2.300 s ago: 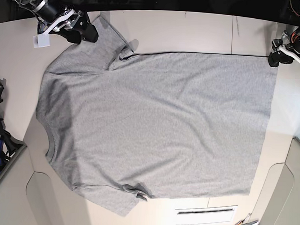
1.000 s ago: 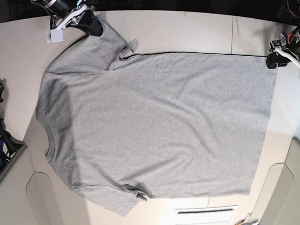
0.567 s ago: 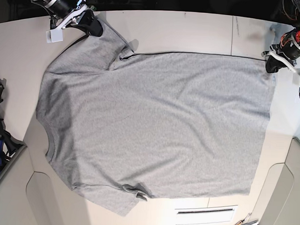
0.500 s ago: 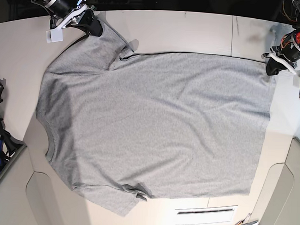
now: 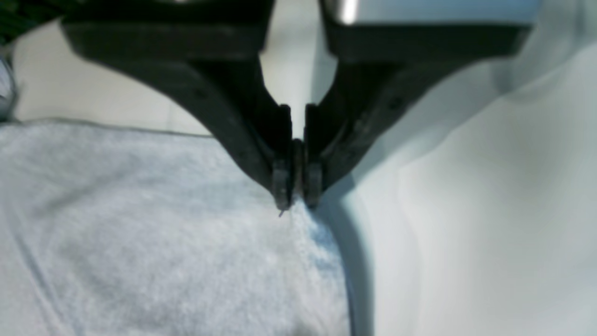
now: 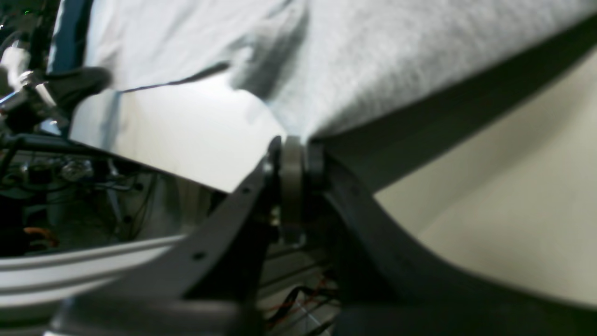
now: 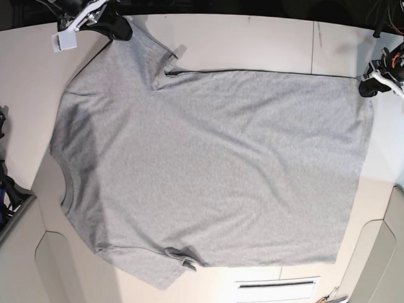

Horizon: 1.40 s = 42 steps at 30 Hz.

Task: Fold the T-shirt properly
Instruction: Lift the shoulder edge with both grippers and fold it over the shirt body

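The T-shirt point(image 7: 208, 165) is a light heather grey, plain on the side facing up, with a slightly darker ribbed neckband. It lies on a pale cream table point(image 7: 260, 40). The left gripper point(image 5: 294, 196) and right gripper point(image 6: 291, 158) have black fingers, with white parts on the arms behind them.

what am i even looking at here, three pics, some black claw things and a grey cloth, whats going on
It is a robot with two arms, each ending in a black two-fingered gripper. One picture looks down on the whole table. The other two come from small cameras on the arms' wrists, so each shows its own claw up close.

Spread flat on the table is a grey T-shirt, plain side up, neck to the left of the overhead picture. The right gripper pinches the edge of the far sleeve; its close-up shows cloth between the shut fingers. The left gripper pinches the far hem corner. The job is folding the shirt.
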{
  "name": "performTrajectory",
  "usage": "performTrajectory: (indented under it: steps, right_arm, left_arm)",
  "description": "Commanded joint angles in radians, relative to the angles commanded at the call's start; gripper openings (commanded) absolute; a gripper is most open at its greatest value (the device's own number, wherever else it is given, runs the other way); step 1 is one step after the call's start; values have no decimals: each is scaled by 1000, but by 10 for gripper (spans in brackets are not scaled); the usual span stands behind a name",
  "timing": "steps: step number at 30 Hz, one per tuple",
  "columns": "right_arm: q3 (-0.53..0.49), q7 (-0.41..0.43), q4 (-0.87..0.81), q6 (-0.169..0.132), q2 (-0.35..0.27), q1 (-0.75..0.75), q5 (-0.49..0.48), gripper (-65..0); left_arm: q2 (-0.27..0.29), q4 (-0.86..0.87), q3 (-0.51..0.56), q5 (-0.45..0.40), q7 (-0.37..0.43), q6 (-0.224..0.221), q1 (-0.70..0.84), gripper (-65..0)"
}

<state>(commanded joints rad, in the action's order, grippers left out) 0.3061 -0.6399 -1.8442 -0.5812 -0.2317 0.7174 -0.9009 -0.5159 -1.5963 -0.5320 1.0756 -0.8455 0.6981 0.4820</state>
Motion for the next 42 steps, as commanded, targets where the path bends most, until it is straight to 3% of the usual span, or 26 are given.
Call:
performTrajectory:
  steps: [4, 11, 19, 22, 28, 31, 34, 39, 42]
  right_arm:
    - [35, -1, -61, 0, 0, 67, -1, -650]
    - [105, -3, -107, -10, -1, 143, -37, -650]
    - [188, -5, -129, -10, -1, 66, -76, -650]
    - [196, -19, -129, -10, -1, -1, -68, -650]
    - [195, -21, -119, -10, -10, -162, 13, -650]
    - [185, -20, -78, -10, -56, -233, 30, -650]
    - [161, -20, -2, -10, -112, -318, 31, -650]
    - [82, -20, 161, -11, -169, -495, 35, -650]
    - [3, -20, 228, -10, -173, -611, 99, -650]
  left_arm:
    - [0, -6, -26, 20, -2, 0, 51, -650]
    - [1, -57, -151, 148, -34, 0, 152, -650]
    - [0, -63, -151, 176, -18, 0, 97, -650]
    - [0, -63, -151, 127, -10, 0, 39, -650]
    - [1, -59, -113, -50, 87, 0, -66, -650]
    - [1, -59, -58, -138, 156, 0, -95, -650]
    - [1, -59, -36, -228, 220, -33, -128, -650]
    - [1, -32, -26, -264, 229, -33, -188, -650]
    - [1, 43, 4, -289, 271, -33, -237, -650]
